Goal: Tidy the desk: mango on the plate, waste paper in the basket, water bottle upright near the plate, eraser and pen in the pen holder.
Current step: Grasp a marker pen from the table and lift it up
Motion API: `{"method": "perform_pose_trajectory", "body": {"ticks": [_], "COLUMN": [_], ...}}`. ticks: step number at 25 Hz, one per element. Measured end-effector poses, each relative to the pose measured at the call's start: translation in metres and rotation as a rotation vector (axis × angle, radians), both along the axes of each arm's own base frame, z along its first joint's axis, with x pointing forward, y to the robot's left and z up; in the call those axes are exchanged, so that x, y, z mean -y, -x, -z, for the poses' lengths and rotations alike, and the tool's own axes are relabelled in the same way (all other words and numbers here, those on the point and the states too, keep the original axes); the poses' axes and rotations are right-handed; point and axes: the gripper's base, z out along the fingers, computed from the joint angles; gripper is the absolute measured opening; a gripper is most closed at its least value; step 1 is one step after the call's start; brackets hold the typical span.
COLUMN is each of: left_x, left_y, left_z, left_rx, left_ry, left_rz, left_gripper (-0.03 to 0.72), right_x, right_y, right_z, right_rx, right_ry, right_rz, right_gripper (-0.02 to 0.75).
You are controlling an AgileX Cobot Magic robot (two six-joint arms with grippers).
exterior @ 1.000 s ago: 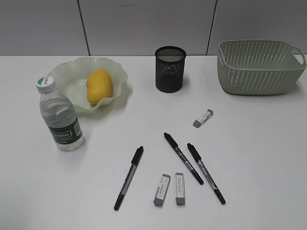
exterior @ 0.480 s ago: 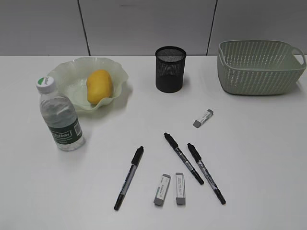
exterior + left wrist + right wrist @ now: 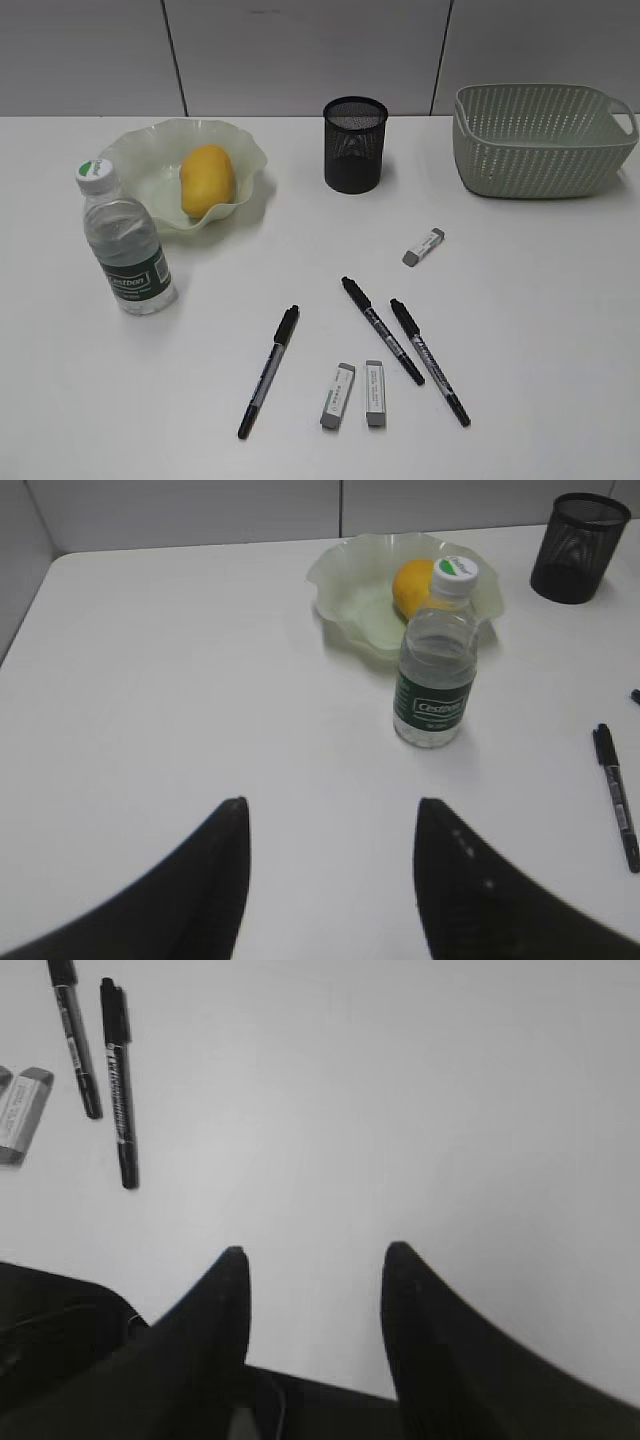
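- On my exterior feed three black pens lie loose on the near half of the desk [image 3: 560, 300]: the left pen [image 3: 269, 371] by itself, the middle pen [image 3: 382, 330] and the right pen [image 3: 429, 361] side by side and slanted the same way.
- Two grey-and-white erasers [image 3: 338, 395] [image 3: 375, 393] lie close together between the left pen and the other two; a third eraser [image 3: 423, 246] lies apart, farther back toward the basket [image 3: 540, 140].
- The mango [image 3: 207, 180], smooth and yellow-orange, sits in the wavy-rimmed pale-green plate [image 3: 140, 150] at the back left.
- The water bottle [image 3: 124, 242] stands upright just in front of the plate's left side, cap on, dark green label facing me.
- The black mesh pen holder [image 3: 355, 144] stands at the back centre; I cannot see into it. The basket's interior is also out of my sight from this angle.
- My left gripper [image 3: 330, 880] is spread wide over bare desk with nothing between its fingers; the bottle and plate are well ahead of it.
- My right gripper [image 3: 312, 1320] is likewise parted and holding nothing, with two pens and an eraser off to its upper left.
- The tabletop is plain white; a pale grey panelled wall [image 3: 300, 55] runs behind it.
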Motion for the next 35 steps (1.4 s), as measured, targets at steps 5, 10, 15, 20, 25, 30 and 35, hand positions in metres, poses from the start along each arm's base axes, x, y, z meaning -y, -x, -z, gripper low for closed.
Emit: {"method": "perform_pose_trajectory", "body": {"ticks": [5,10,15,20,25,30,35], "left_x": [0.001,0.001,0.001,0.001,0.001,0.001,0.001], "left_y": [0.000,0.000,0.000,0.000,0.000,0.000,0.000], "left_z": [0.000,0.000,0.000,0.000,0.000,0.000,0.000], "left_rx": [-0.001,0.000,0.000,0.000,0.000,0.000,0.000], "left_ry": [0.002,0.004,0.005,0.005,0.005,0.005,0.005], "left_rz": [-0.031,-0.030,-0.030,-0.030,-0.030,-0.030,-0.030], "left_gripper": [0.393,0.375,0.347,0.318,0.279,0.250,0.246], "right_x": [-0.035,-0.074,-0.124,-0.156,-0.164,-0.165,-0.166], "right_y": [-0.085,-0.144,-0.173,-0.187,-0.191,-0.193,-0.195], "right_z": [0.029,0.071,0.109,0.133,0.144,0.144,0.144], "right_rx": [-0.192,-0.360,-0.461,-0.525,-0.528,-0.508,-0.494], "right_ry": [-0.050,-0.003,0.033,0.099,0.167,0.165,0.154], "right_rz": [-0.054,-0.130,-0.205,-0.236,-0.231,-0.224,-0.223], "right_gripper": [0.418,0.425,0.424,0.373,0.350,0.349,0.349]}}
